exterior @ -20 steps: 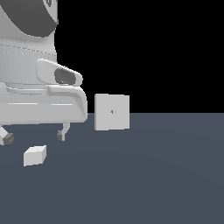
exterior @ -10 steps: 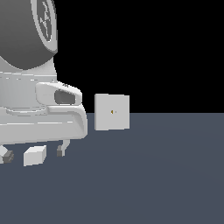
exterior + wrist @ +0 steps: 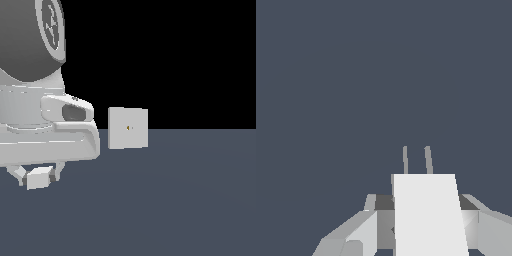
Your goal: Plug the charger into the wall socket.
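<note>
The charger point(image 3: 39, 178) is a small off-white block lying on the dark floor at the exterior view's left. My gripper point(image 3: 38, 176) has come down over it and has closed on it, one finger against each side, with no gaps showing. In the wrist view the charger point(image 3: 428, 215) fills the space between the fingers point(image 3: 358, 235), and its two thin prongs point(image 3: 416, 160) stick out ahead. The wall socket point(image 3: 128, 128) is an upright light-grey square plate with a small yellowish dot at its centre. It stands farther back, to the right of the gripper.
The large white and grey body of the arm point(image 3: 35, 100) fills the upper left of the exterior view. The dark blue-grey floor point(image 3: 175, 200) runs flat to the right and towards the front.
The arm has lowered, bringing the fingers down on either side of the charger. The charger and the wall socket have stayed where they were.
</note>
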{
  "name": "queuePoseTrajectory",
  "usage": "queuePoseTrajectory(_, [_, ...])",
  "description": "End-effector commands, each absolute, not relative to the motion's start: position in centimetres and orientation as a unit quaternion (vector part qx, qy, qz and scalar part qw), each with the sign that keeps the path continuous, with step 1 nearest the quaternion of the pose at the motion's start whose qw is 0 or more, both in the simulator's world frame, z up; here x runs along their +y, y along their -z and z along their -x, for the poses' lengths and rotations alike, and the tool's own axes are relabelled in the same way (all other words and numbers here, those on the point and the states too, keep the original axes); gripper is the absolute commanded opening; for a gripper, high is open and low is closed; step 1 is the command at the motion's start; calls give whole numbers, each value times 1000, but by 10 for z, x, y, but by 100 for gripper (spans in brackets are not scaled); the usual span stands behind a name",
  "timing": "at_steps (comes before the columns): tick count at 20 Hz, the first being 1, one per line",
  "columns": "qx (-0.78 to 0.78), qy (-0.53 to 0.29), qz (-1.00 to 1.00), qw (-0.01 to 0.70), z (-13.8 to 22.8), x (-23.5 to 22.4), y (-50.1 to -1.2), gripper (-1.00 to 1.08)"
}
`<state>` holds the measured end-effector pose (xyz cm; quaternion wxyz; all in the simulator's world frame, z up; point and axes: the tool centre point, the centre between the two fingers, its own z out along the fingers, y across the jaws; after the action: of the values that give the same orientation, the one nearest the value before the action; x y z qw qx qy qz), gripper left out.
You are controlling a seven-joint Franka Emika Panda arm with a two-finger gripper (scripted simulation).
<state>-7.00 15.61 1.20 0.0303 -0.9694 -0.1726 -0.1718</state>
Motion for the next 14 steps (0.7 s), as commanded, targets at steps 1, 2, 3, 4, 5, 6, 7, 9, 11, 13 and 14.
queuePoseTrajectory(1, [-172, 172, 969, 30, 70, 156, -12, -100])
queuePoseTrajectory(2, [-173, 172, 969, 30, 70, 156, -12, -100])
queuePoseTrajectory(3, [-173, 172, 969, 30, 70, 156, -12, -100])
queuePoseTrajectory(4, [-173, 172, 969, 30, 70, 155, -12, -100])
queuePoseTrajectory(5, [-173, 172, 969, 30, 70, 154, -13, -100])
queuePoseTrajectory(6, [-173, 172, 969, 30, 70, 153, -13, -100])
queuePoseTrajectory(7, [-173, 172, 969, 30, 70, 151, -14, -100])
queuePoseTrajectory(9, [-173, 172, 969, 30, 69, 147, -17, -100])
queuePoseTrajectory(11, [-172, 172, 969, 30, 68, 140, -20, -100])
queuePoseTrajectory(13, [-172, 172, 969, 30, 68, 132, -23, -100])
queuePoseTrajectory(14, [-172, 172, 969, 30, 67, 128, -25, -100])
